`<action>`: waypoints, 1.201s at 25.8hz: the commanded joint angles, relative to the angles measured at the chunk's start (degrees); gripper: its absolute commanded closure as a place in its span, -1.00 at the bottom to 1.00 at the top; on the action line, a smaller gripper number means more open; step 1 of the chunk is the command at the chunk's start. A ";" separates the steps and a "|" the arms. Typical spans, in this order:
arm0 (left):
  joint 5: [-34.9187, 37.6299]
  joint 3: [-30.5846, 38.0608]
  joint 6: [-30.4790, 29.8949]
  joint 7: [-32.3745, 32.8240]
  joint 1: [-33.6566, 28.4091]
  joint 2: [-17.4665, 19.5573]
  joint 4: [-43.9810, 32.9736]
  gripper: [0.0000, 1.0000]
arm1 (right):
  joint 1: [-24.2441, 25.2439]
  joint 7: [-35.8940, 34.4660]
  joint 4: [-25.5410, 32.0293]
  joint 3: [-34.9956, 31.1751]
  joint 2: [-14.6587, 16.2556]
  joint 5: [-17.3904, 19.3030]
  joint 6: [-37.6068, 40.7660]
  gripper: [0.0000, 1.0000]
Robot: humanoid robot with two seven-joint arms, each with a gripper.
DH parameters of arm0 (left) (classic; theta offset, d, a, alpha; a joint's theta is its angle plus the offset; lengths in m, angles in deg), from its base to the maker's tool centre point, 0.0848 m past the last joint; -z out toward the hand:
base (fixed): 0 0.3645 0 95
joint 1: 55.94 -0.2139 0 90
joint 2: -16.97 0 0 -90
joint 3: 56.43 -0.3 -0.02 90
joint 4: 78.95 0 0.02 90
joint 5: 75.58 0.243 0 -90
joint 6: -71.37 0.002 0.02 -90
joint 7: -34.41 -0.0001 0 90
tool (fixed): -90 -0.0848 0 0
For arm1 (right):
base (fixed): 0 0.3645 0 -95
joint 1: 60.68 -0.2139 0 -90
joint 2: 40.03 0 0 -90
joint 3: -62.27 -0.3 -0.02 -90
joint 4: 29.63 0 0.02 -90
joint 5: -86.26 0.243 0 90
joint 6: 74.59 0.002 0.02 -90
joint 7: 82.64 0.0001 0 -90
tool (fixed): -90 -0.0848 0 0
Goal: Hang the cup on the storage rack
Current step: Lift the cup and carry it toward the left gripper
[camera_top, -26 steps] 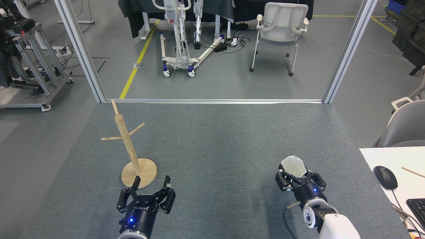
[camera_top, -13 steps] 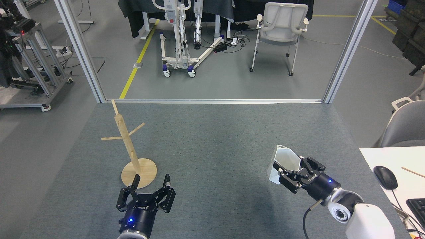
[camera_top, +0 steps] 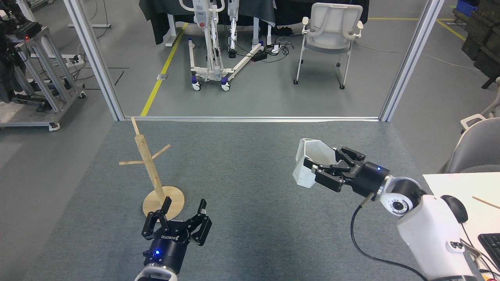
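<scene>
The right gripper [camera_top: 320, 166] clamps the white cup [camera_top: 308, 164] right of centre in the frame, above the grey mat [camera_top: 250, 195]. The left gripper [camera_top: 183, 208] gapes wide at lower left, near the wooden rack [camera_top: 150, 171].

The right gripper [camera_top: 321, 166] clamps the white faceted cup [camera_top: 310, 164] by its rim, holding it clear above the grey carpeted table [camera_top: 250, 195], open mouth tipped upward. Well to the left stands the wooden storage rack [camera_top: 152, 171], upright on its disc base. The left gripper [camera_top: 183, 208] hovers near that base, fingers spread.
</scene>
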 commanded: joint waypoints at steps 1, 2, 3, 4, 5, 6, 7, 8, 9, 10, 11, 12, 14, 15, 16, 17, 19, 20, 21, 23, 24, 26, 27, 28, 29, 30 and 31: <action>0.34 -0.23 -3.05 0.49 1.76 -0.01 0.59 -0.98 | -5.12 0.70 0.46 4.65 -1.87 0.19 -1.39 0.89; 0.34 -0.32 -3.40 0.58 1.85 -0.01 0.77 -0.98 | -6.09 0.70 0.81 6.06 -2.31 0.27 -2.80 0.89; 0.34 -0.41 -3.49 0.93 1.85 -0.09 0.85 -0.98 | -6.88 0.70 0.99 7.55 -2.58 0.27 -4.38 0.89; 0.25 -0.67 -3.58 1.28 1.85 -0.18 0.94 -0.97 | -7.50 0.70 1.08 8.96 -2.84 0.36 -5.79 0.89; 0.25 -1.11 -3.58 1.63 1.85 -0.27 0.94 -0.97 | -8.29 0.70 1.43 10.45 -3.19 0.54 -7.64 0.89; 0.25 -1.64 -3.49 1.98 1.94 -0.53 0.94 -0.97 | -9.17 0.70 1.69 11.95 -3.54 0.62 -9.48 0.89; 0.25 -2.34 -3.31 2.34 1.94 -0.88 1.21 -0.97 | -10.04 0.70 1.78 13.53 -3.72 0.80 -11.15 0.89; 0.25 -3.31 -3.05 2.60 2.02 -1.15 1.65 -0.97 | -10.92 0.70 1.87 15.11 -3.81 0.89 -12.56 0.88; 0.25 -4.27 -2.70 2.86 2.20 -2.11 1.91 -0.97 | -11.80 0.70 1.78 16.52 -3.81 0.89 -13.61 0.88; 0.25 -4.71 -2.70 2.86 2.20 -3.26 1.91 -0.97 | -12.68 0.70 1.78 17.75 -3.81 0.98 -14.32 0.88; 0.25 -4.89 -2.70 2.86 2.11 -4.22 1.91 -0.97 | -13.38 0.70 1.78 18.63 -3.89 1.15 -14.76 0.88; 0.16 -5.06 -2.70 2.86 2.02 -5.37 1.82 -0.97 | -13.91 0.70 1.87 19.24 -4.16 1.77 -15.20 0.88; 0.25 -5.94 -2.26 2.95 2.02 -7.39 1.91 -0.96 | -14.88 0.70 2.48 20.65 -4.25 3.79 -15.99 0.87; 0.25 -6.21 -1.29 3.13 2.11 -8.18 1.82 -0.96 | -15.49 0.70 2.92 21.88 -4.25 4.76 -16.69 0.87; 0.25 -6.82 0.29 3.22 2.02 -8.97 1.82 -0.96 | -15.93 0.70 3.10 22.84 -4.25 5.55 -17.57 0.87; 0.25 -7.61 2.04 3.13 2.02 -9.67 1.91 -0.96 | -16.37 0.70 3.19 23.55 -4.25 6.16 -18.36 0.87; 0.25 -9.46 6.26 3.13 2.11 -10.73 2.00 -0.96 | -16.55 0.70 3.98 24.95 -4.33 6.25 -20.38 0.87; 0.34 -10.34 8.20 3.13 2.38 -11.17 2.00 -0.96 | -16.55 0.61 4.42 25.48 -4.33 6.25 -21.79 0.87; 0.42 -10.69 9.78 3.22 2.73 -11.87 2.08 -0.96 | -16.46 0.61 4.94 25.75 -4.42 6.34 -23.46 0.87; 0.42 -11.04 12.50 3.39 3.78 -12.13 2.35 -0.95 | -16.37 0.61 5.65 26.62 -4.42 6.34 -26.36 0.85; 0.42 -11.13 13.73 3.83 4.13 -12.13 2.35 -0.93 | -16.37 0.61 5.82 27.06 -4.51 6.34 -27.41 0.85; 0.51 -11.13 15.14 6.03 5.10 -12.13 2.26 -0.93 | -16.28 0.61 5.82 27.59 -4.86 6.34 -28.56 0.85; 0.60 -11.22 15.32 7.35 5.63 -12.13 2.35 -0.93 | -16.20 0.70 5.91 27.59 -5.04 6.34 -28.99 0.85; 0.78 -11.39 15.41 8.05 5.98 -12.22 2.44 -0.93 | -16.02 0.61 6.00 27.59 -5.04 6.34 -29.35 0.85; 0.95 -11.74 15.58 8.31 6.42 -12.22 2.52 -0.93 | -15.85 0.61 6.00 27.59 -5.12 6.34 -29.96 0.85; 1.65 -12.01 15.49 8.40 7.21 -12.22 2.61 -0.93 | -15.58 0.61 6.09 27.68 -5.12 6.34 -30.75 0.85; 2.80 -12.27 14.88 8.49 8.53 -12.22 2.79 -0.94 | -15.05 0.70 6.00 27.68 -5.12 6.34 -31.63 0.85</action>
